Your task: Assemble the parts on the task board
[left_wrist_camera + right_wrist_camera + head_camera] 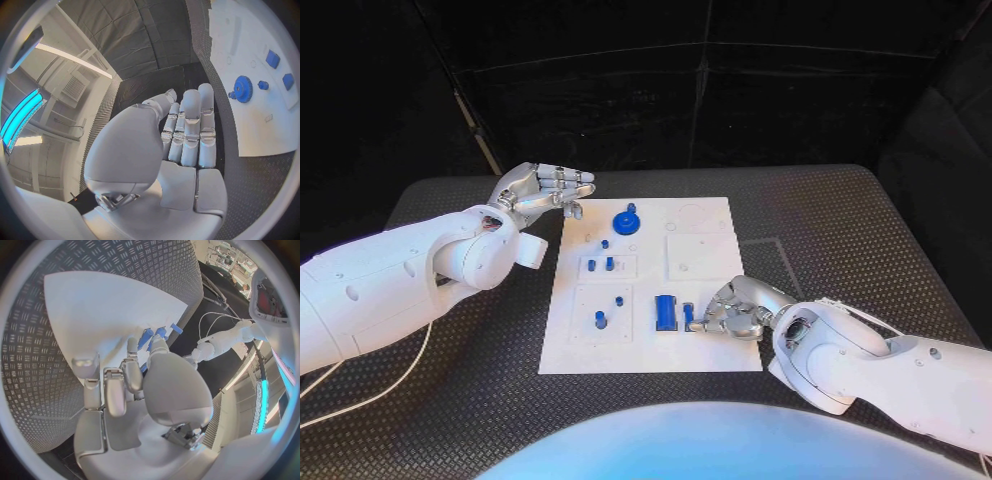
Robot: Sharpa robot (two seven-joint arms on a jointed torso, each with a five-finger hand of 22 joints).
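The left robot hand point(542, 189), fingers curled on nothing, hovers off the white rectangular task board's point(704, 350) far-left corner. The right robot hand point(734, 308) pinches a slim blue plastic peg point(688, 316) beside the upright-lying blue rectangular block point(666, 312).

Head camera looks steeply down from above onto the white board point(653, 290) and the black table point(848, 230). Left wrist camera sits close behind the left hand point(181, 145), the board's blue gear point(242, 89) off beyond the fingers. Right wrist camera hugs the right hand point(134, 385), low over the same board point(106, 315).
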